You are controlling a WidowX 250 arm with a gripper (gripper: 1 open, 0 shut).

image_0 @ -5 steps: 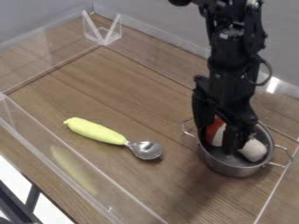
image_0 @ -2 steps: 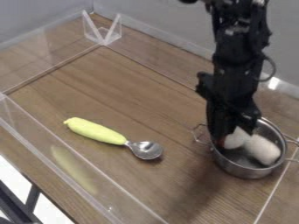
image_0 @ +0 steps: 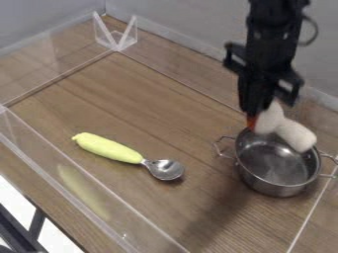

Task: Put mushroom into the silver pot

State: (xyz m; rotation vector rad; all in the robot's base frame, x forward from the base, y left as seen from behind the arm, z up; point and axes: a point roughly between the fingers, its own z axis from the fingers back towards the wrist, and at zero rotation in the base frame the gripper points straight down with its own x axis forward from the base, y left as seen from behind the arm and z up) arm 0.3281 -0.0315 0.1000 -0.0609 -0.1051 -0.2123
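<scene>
Gripper (image_0: pixel 264 112) pointing down, fingers pinched on the mushroom (image_0: pixel 288 129), held over the far rim of the silver pot (image_0: pixel 259 179). Cream stem slants right, orange cap left. Pot's empty hollow lies just below, slightly nearer.

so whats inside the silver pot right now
Nothing that shows: the silver pot has a shiny floor that looks bare. The mushroom is held in the shut hand above its far rim, not inside. The pot's near inner wall is hidden behind its own rim.
</scene>
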